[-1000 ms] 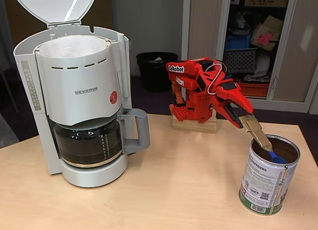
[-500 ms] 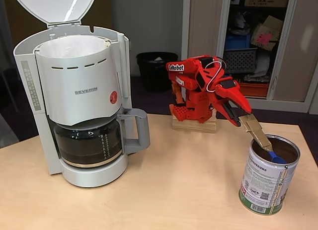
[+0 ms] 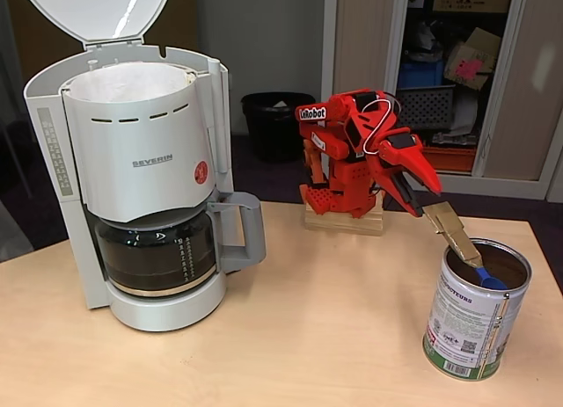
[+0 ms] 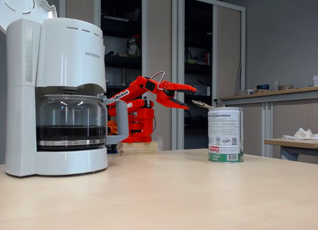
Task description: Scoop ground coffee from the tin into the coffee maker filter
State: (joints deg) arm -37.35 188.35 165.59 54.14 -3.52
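The tin (image 3: 476, 311) stands upright on the light wooden bench (image 3: 308, 337) at the right front of a fixed view, its top open and its dark brown inside showing; the label is white with a green band and a barcode low on the side. In another fixed view the tin (image 4: 225, 135) sits right of centre, well apart from the coffee maker (image 4: 54, 96). The red arm (image 3: 361, 152) rises from a wooden block (image 3: 343, 221) at the back of the bench and reaches down to the right toward the tin. The tool (image 3: 420, 199) is part open just short of the tan handle of a scoop (image 3: 457, 236), whose blue bowl (image 3: 489, 278) lies inside the tin's mouth, against the far right of the dark contents. From the side, the tool (image 4: 186, 98) is level with the tin's upper rim and just left of it, with the scoop handle lying in the gap to the rim. The white coffee maker (image 3: 141, 170) stands at the left of the bench, its hinged lid (image 3: 95, 11) raised upright. The coffee maker filter (image 3: 127, 80) lines the open top basket as white paper; whether anything lies in it cannot be told. The glass carafe (image 3: 158, 253) sits in place beneath the basket, holding dark liquid in its lower part. A black bin (image 3: 276, 121) stands on the floor behind the bench.
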